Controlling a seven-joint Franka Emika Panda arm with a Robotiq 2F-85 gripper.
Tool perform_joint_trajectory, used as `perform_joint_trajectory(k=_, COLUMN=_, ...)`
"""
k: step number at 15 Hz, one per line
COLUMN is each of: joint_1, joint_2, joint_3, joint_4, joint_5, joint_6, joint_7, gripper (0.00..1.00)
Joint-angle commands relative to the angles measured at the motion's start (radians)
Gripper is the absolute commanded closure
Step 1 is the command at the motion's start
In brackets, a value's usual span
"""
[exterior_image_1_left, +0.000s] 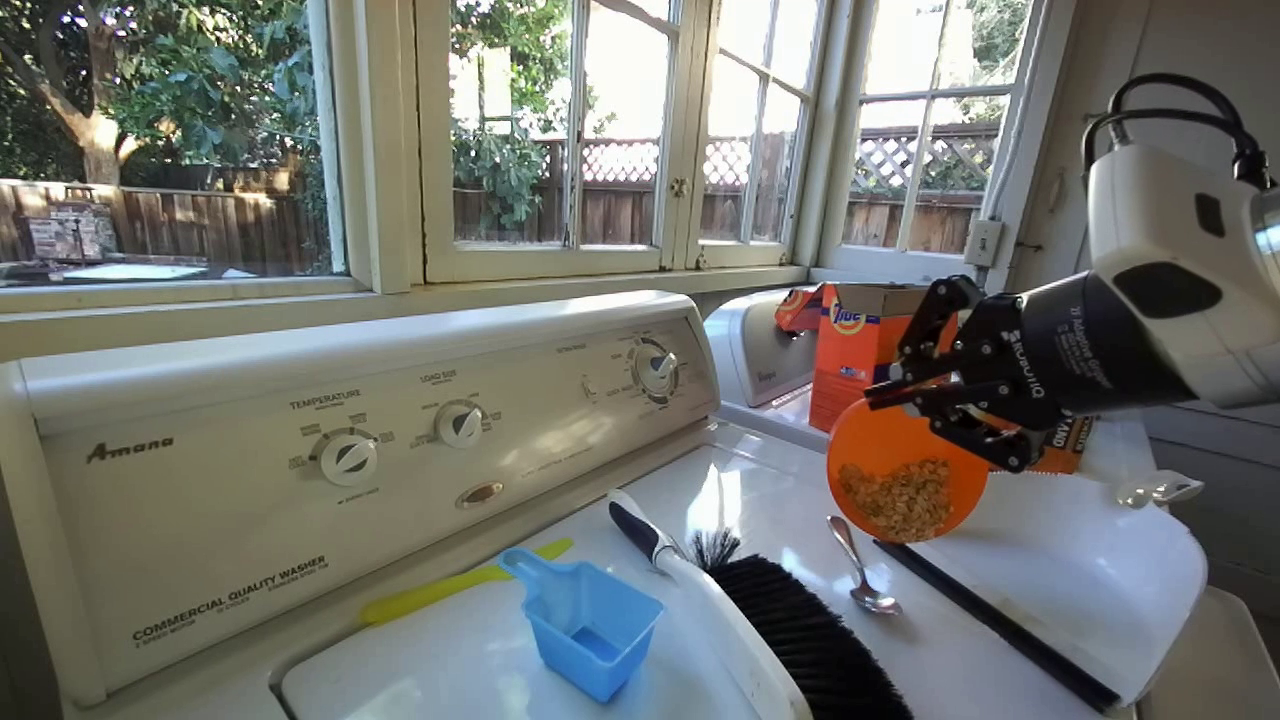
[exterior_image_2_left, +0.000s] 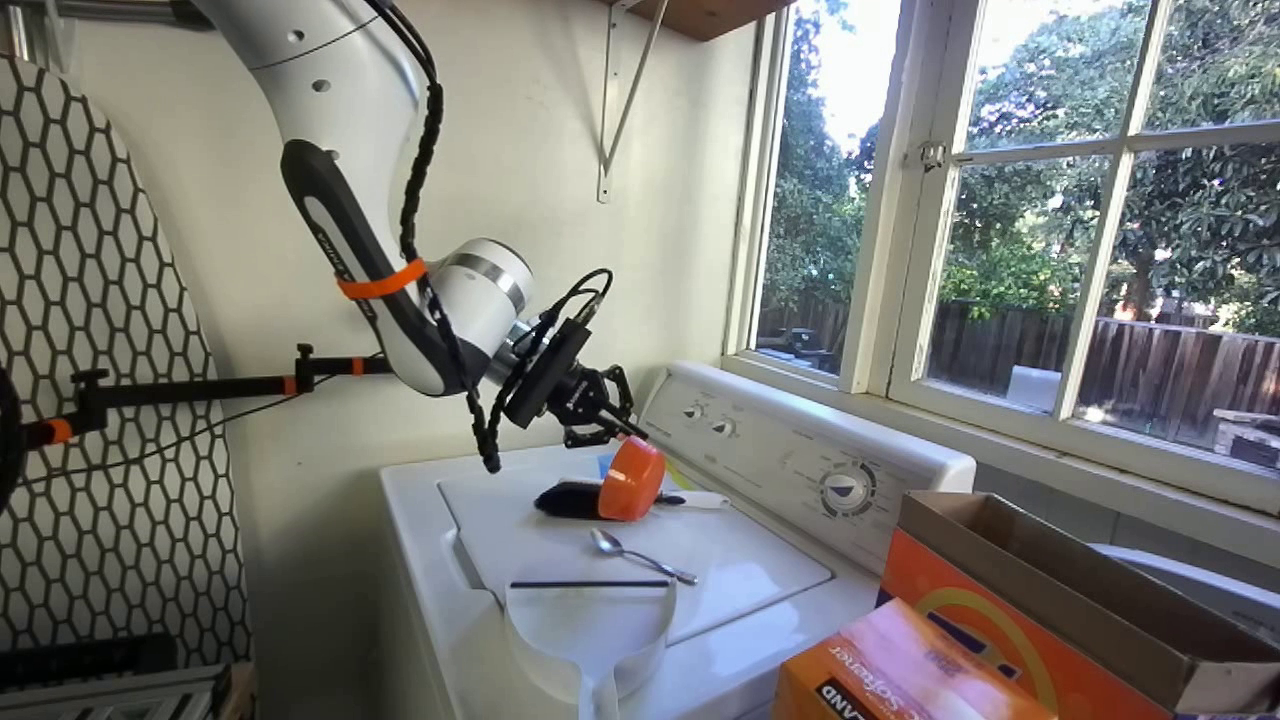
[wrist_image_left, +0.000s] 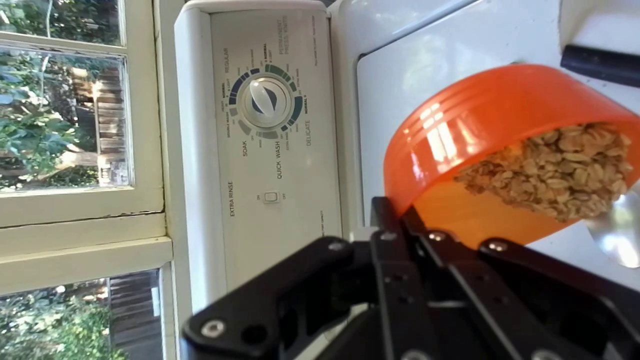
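My gripper (wrist_image_left: 395, 215) is shut on the rim of an orange bowl (wrist_image_left: 465, 115), one finger on each side of the wall. In both exterior views the bowl (exterior_image_1_left: 870, 440) (exterior_image_2_left: 632, 485) hangs tilted above the washer, its mouth turned sideways. Dry oat-like flakes (exterior_image_1_left: 900, 500) (wrist_image_left: 560, 175) rest against its lower side. Close by lies a metal spoon (exterior_image_1_left: 873, 600) (exterior_image_2_left: 630, 552), whose bowl also shows at the right edge of the wrist view. A white dustpan (exterior_image_1_left: 1100, 560) (exterior_image_2_left: 585, 630) with a black lip stands beside the spoon. The black-bristled brush (exterior_image_1_left: 810, 630) lies on the washer lid.
A blue scoop (exterior_image_1_left: 595, 620) and a yellow-green strip (exterior_image_1_left: 450, 590) lie near the washer's control panel (exterior_image_1_left: 400, 450). Beyond the washer stand an orange Tide box (exterior_image_1_left: 843, 370) (exterior_image_2_left: 980, 590) and an orange softener box (exterior_image_2_left: 900, 660). Windows rise behind the panel.
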Motion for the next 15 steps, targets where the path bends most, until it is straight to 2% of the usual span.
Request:
perform_joint_trajectory(k=1, joint_1=0.008, joint_2=0.004, joint_3=0.011, joint_4=-0.002, joint_5=-0.011, joint_6=-0.040, joint_7=-0.016, gripper=0.99)
perform_joint_trajectory(k=15, joint_1=0.010, joint_2=0.033, joint_3=0.017, joint_4=0.020, joint_5=-0.013, joint_6=-0.066, joint_7=-0.045, gripper=0.99)
